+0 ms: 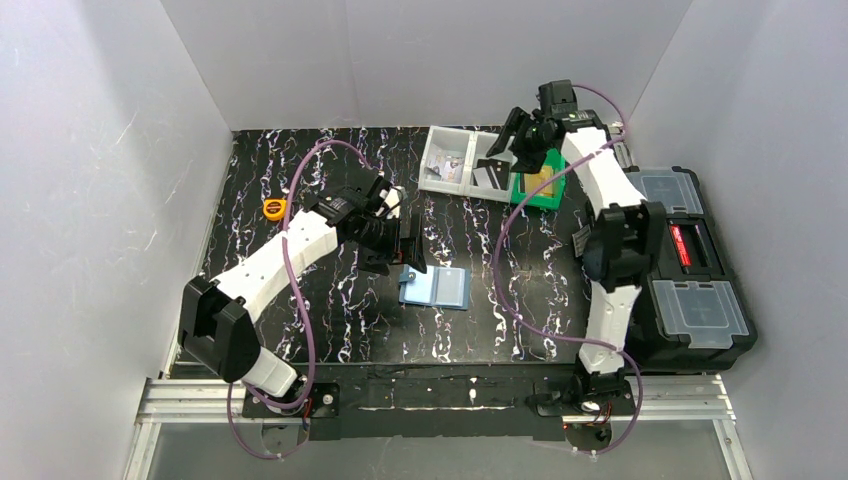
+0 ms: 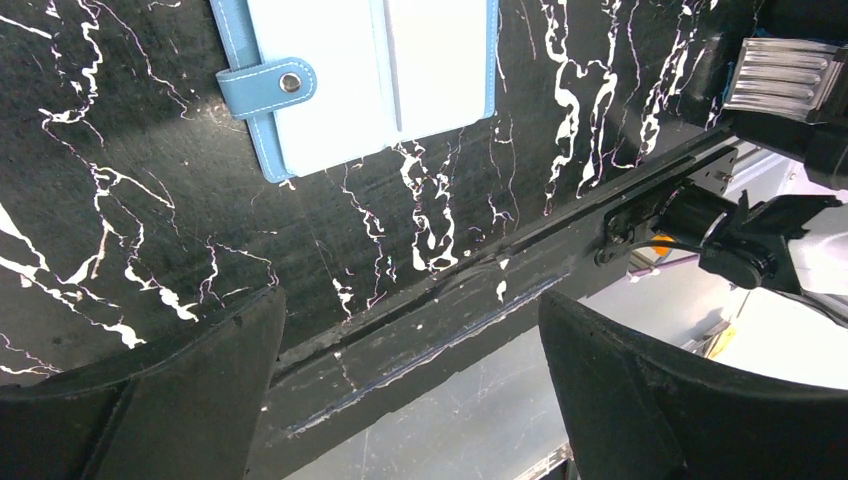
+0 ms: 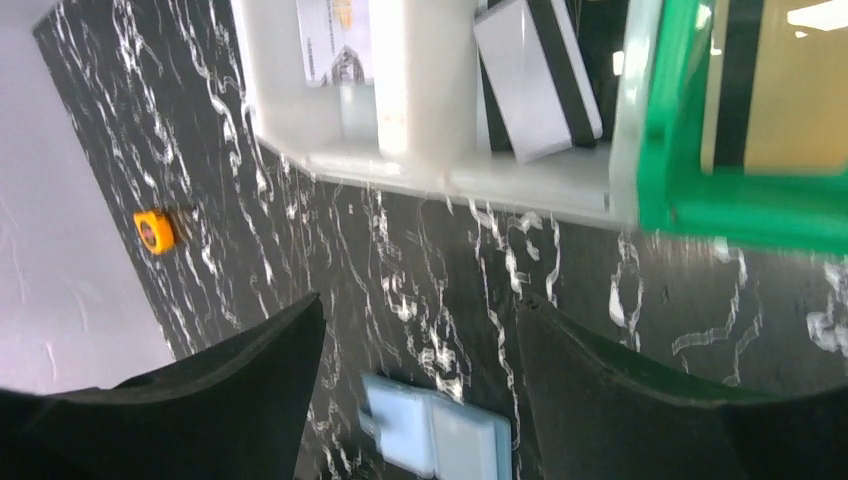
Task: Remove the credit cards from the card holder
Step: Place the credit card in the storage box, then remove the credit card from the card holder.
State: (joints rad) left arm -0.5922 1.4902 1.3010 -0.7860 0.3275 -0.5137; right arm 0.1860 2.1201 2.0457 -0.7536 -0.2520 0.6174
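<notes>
The small, flat, dusty-blue folding card holder (image 1: 435,287) lies spread open near the middle of the black, white-veined, marble-patterned counter (image 1: 450,230). Its two pale grey-blue glossy inner panels face up, framed by a stitched blue border. A short blue snap tab (image 2: 268,87) with a round metal stud sticks out from one edge.

The left pincer (image 1: 405,250) hovers just beside the holder's far left corner. Its broad matte black fingers (image 2: 150,400) are spread wide and hold nothing.

The right pincer (image 1: 520,145) hangs at the back of the counter over the bins, released, with nothing between its fingers. Below it, a clear plastic bin (image 3: 430,170) with two compartments holds a white card (image 3: 535,80) with a black stripe. The green plastic bin (image 3: 740,205) touching it holds a tan card (image 3: 790,90).
</notes>
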